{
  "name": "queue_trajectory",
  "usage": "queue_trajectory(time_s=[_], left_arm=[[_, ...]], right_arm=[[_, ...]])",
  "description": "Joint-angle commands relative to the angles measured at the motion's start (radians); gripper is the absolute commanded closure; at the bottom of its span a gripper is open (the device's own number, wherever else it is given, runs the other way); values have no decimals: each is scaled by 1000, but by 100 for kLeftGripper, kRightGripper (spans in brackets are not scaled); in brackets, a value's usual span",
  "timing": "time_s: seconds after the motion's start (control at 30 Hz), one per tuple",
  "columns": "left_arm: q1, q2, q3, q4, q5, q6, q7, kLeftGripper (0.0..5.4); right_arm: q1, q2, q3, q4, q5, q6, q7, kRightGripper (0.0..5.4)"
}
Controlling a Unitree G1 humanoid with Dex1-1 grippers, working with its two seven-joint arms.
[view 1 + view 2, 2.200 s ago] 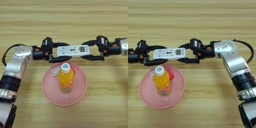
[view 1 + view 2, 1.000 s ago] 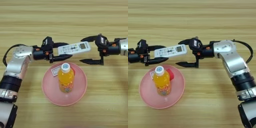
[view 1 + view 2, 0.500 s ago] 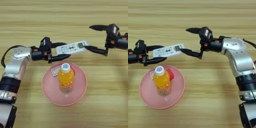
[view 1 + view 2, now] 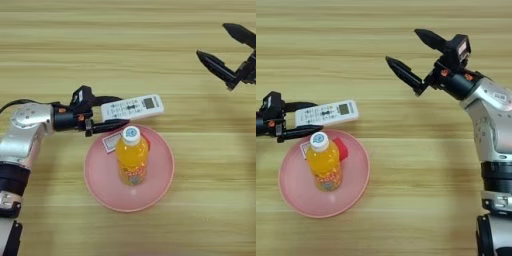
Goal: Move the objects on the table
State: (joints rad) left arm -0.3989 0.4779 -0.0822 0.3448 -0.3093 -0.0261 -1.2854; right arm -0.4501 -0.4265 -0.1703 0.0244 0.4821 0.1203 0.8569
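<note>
Right eye view shows whole right gripper (image 4: 408,55), jaws wide, left gripper (image 4: 112,113) jaws holding remote control (image 4: 132,107).

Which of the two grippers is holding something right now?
The left gripper, shut on the white remote control just behind the pink plate. The right gripper hangs open and empty, farther back.

pink plate (image 4: 160,185); red cube (image 4: 341,148) on it

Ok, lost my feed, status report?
Left gripper shut on remote. Right gripper open, apart. Bottle upright on pink plate.
</note>
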Motion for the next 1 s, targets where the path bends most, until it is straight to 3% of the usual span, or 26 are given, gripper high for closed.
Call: queue_trajectory(time_s=[0.03,0.53,1.0], left_arm=[[22,30,-10,25,41,-35,3,254],[83,52,-26,60,101,-85,21,254],[90,47,-37,101,113,-110,37,254]], right_arm=[[32,34,-34,-14,23,-16,-55,0],[55,59,-65,-21,56,-27,-104,0],[65,67,-65,-31,66,-32,-114,0]])
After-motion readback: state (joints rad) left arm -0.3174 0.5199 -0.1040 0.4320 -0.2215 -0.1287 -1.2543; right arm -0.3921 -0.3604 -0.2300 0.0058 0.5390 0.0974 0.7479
